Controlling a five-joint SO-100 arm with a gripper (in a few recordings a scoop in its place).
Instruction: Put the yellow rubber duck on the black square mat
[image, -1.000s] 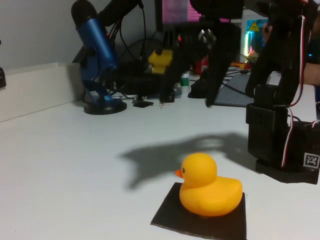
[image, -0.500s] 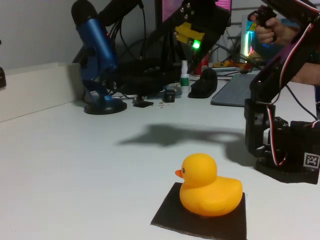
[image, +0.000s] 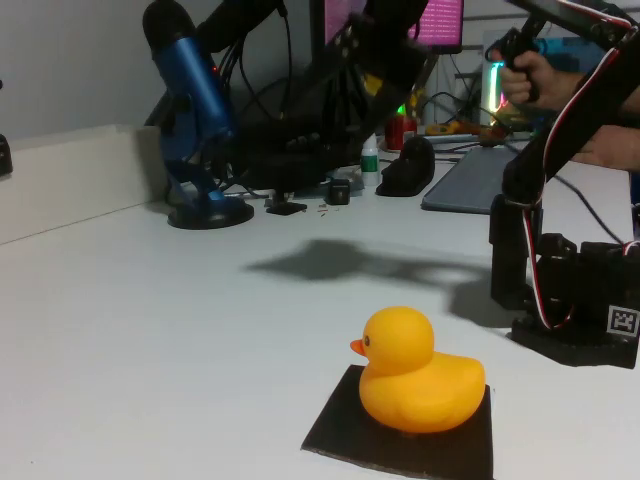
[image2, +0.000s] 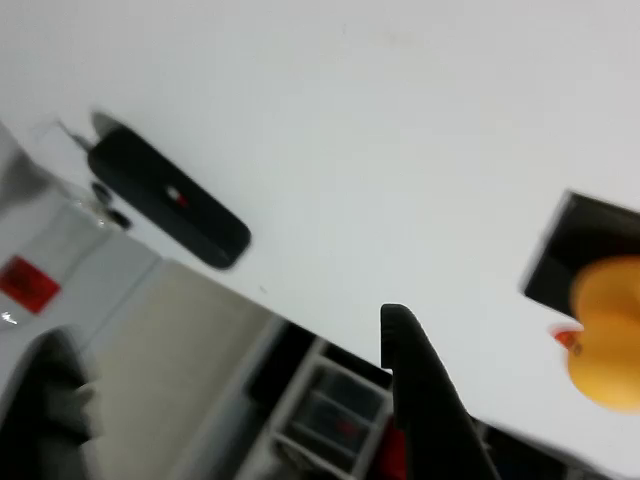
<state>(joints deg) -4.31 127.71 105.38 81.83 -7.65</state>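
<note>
The yellow rubber duck (image: 415, 375) sits upright on the black square mat (image: 340, 430) at the front of the white table, beak pointing left. My gripper (image: 385, 55) hangs high above the back of the table, far from the duck, dark and blurred. In the wrist view one dark finger (image2: 415, 385) juts up from the bottom edge with nothing against it. There the duck (image2: 605, 335) and a corner of the mat (image2: 575, 245) lie at the right edge, well away from the finger.
A blue microphone (image: 190, 100) on a round stand is at the back left, with cables and desk clutter (image: 400, 165) behind it. My arm's base (image: 570, 295) stands at the right. The wrist view looks down on a black oblong object (image2: 170, 205) near the table's edge.
My gripper has moved farther back over the table, toward the top of the fixed view. Its shadow shrank and slid back. The duck stays on the mat.
</note>
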